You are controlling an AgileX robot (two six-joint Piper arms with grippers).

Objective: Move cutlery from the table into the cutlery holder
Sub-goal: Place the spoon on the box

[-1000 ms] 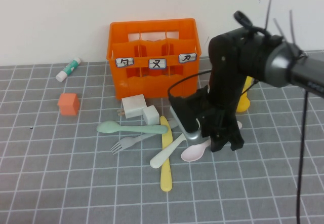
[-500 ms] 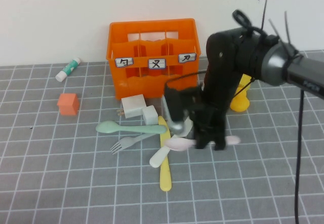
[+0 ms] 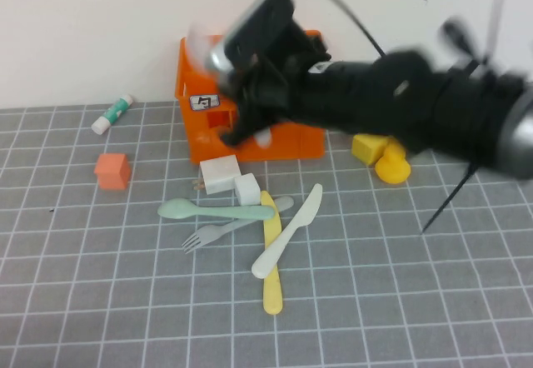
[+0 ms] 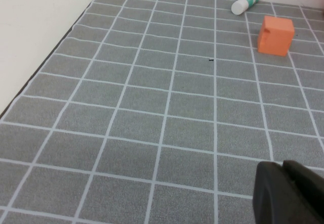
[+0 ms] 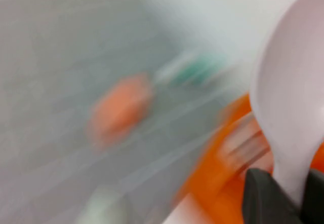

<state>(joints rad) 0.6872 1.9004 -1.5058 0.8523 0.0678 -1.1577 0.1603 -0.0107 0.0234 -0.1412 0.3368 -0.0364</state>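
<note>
I am pinching the pale pink spoon [image 5: 291,87] by its handle in my right gripper [image 5: 283,196], jaws pressed onto it, bowl pointing away from the wrist. My right gripper [image 3: 250,106] is hanging over the front of the cutlery holder [image 3: 287,139], covering most of it; one white label [image 3: 204,101] is showing, its black character reads 勺. On the bench [image 3: 83,301] are lying the mint green spoon [image 3: 212,211], grey fork [image 3: 221,232], yellow knife [image 3: 271,256] and white knife [image 3: 287,231], crossing one another. My left gripper [image 4: 291,193] is sitting low over bare bench; its jaws are shut.
</note>
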